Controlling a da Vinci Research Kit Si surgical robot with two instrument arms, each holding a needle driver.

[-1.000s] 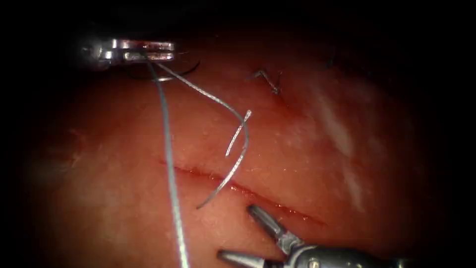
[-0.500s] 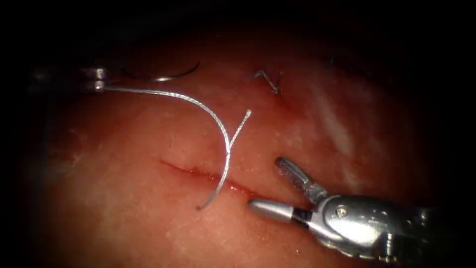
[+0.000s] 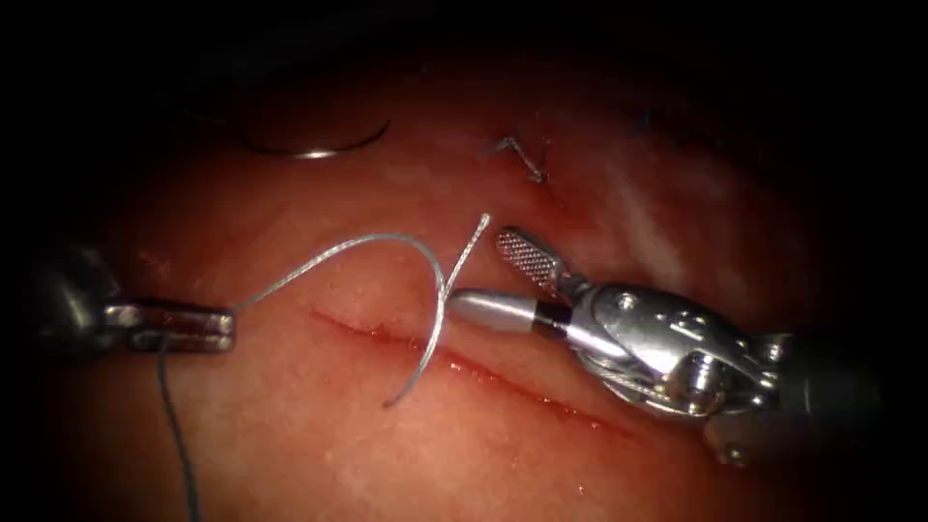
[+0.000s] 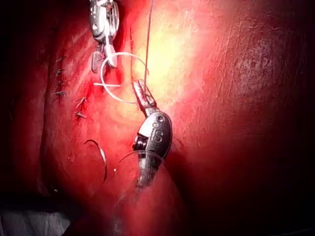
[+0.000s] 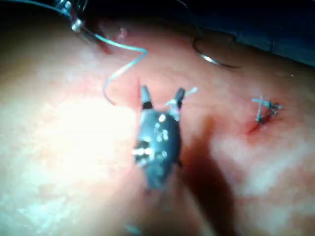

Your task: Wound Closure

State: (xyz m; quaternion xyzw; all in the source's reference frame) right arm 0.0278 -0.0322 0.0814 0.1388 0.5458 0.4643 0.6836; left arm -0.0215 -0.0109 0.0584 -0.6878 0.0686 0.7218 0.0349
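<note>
Left tool (image 3: 198, 329) has swung down to the cut's (image 3: 464, 365) left end, jaws clamped on the thread (image 3: 367, 242); right tool (image 3: 498, 280) has moved up over the cut, jaws spread, empty, beside the loose thread tail; the needle (image 3: 314, 147) lies free on the tissue (image 3: 319, 445) well above the cut, so the loop is set for grabbing

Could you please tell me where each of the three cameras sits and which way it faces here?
Endoscope: above and in front of the reddish pork tissue, facing the thin red cut; both tools enter.
Left wrist: rides along its shaft, facing the left tool shut on the grey braided thread.
Right wrist: behind the open right tool, facing the tissue.
Shared: the curved steel needle, lying free on the tissue, also visible from both wrists.
</note>
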